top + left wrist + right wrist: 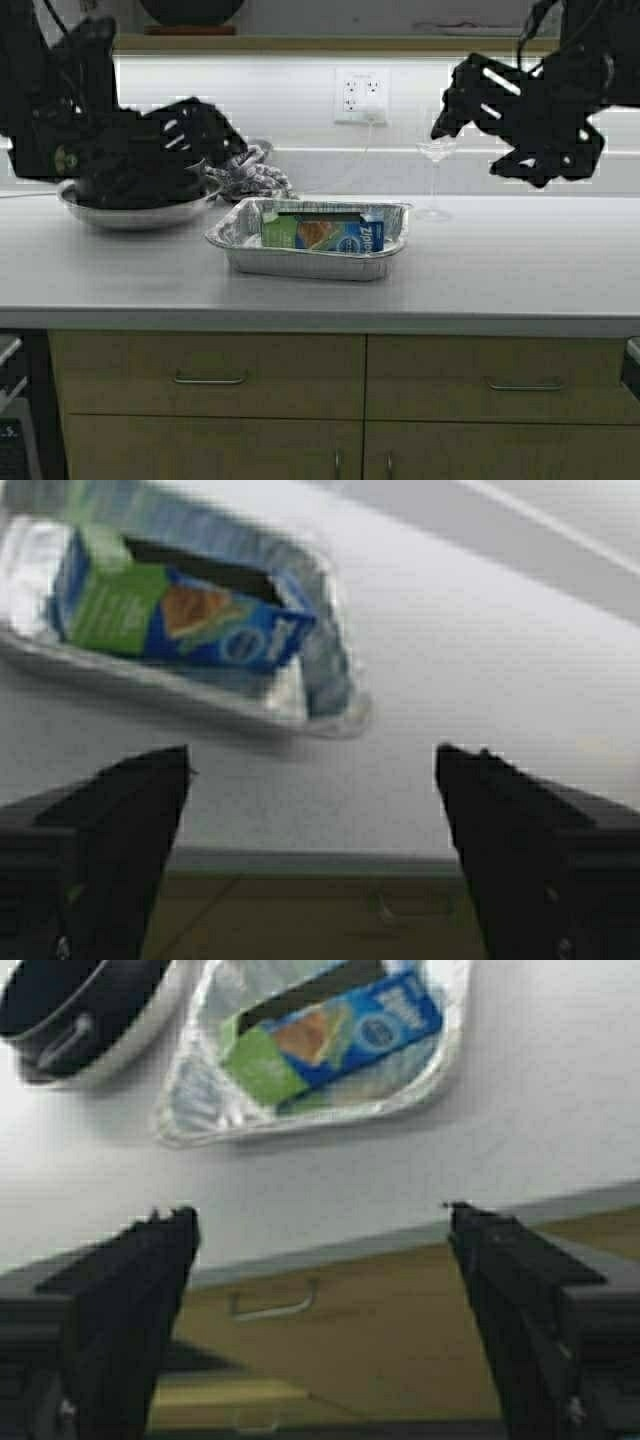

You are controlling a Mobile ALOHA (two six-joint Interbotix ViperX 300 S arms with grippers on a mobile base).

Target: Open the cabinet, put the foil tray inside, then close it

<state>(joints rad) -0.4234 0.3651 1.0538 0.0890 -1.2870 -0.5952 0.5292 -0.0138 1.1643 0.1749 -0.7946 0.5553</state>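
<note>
The foil tray [236, 243] sits on the white counter, mid-frame, with a blue and green box [325, 233] lying inside it. My left gripper [224, 136] hovers open over the counter left of the tray, in front of the bowl, holding nothing. My right gripper [448, 100] hangs open and empty, high at the right, well above and in front of the tray. The left wrist view shows the tray [330, 680] beyond the open left gripper [312, 770]. In the right wrist view the tray [300, 1125] lies past the open right gripper [320, 1225]. The cabinet is in view below the counter.
A steel bowl [130, 215] holding a black pot stands at the left, with a crumpled cloth [252, 176] behind it. A wine glass [435, 160] stands back right, near a wall outlet [360, 97]. Tan base drawers [210, 378] run under the counter's front edge.
</note>
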